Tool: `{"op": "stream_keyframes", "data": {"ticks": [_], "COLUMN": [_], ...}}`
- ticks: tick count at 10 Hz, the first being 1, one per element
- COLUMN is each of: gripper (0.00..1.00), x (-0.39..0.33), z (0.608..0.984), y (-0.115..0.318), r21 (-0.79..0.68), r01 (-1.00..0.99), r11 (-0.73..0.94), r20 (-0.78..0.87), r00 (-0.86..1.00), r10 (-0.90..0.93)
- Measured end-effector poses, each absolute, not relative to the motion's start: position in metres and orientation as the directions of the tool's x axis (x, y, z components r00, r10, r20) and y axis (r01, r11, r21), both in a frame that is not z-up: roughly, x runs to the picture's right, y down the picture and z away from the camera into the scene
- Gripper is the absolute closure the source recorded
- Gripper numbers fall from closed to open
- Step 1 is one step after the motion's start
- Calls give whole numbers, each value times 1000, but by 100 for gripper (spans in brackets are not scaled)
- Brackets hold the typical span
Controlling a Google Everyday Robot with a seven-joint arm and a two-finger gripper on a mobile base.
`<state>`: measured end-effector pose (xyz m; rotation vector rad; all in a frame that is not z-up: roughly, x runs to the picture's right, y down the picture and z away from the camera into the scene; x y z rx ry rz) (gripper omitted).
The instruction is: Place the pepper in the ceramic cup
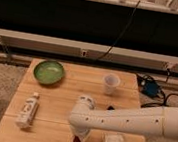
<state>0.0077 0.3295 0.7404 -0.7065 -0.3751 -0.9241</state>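
The white ceramic cup point(111, 83) stands upright at the back right of the wooden table point(58, 98). My gripper point(78, 136) is low over the table's front edge, at the end of the white arm that reaches in from the right. The small dark red pepper point(76, 141) shows right at the gripper's tip, at or just above the table top. The gripper is well in front of the cup and a little to its left.
A green bowl point(49, 72) sits at the back left. A white bottle point(28, 110) lies on its side at the left. A white square packet point(114, 141) lies right of the gripper. A small dark object point(110, 108) lies in front of the cup. Cables lie on the floor at the right.
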Motion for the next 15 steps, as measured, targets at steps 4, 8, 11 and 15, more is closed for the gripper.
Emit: {"op": "stream_keyframes", "data": {"ticks": [4, 8, 11, 15], "gripper": [100, 100, 100, 100], "x": [2, 8, 43, 94], "z": [730, 726, 740, 743], "y": [313, 246, 185, 120], "r21": [-365, -367, -392, -424], "r01": [829, 813, 761, 670], "r11": [425, 453, 516, 610], "r20": [579, 562, 532, 442], "r00": [559, 582, 646, 741], "r10": [-593, -588, -548, -506]}}
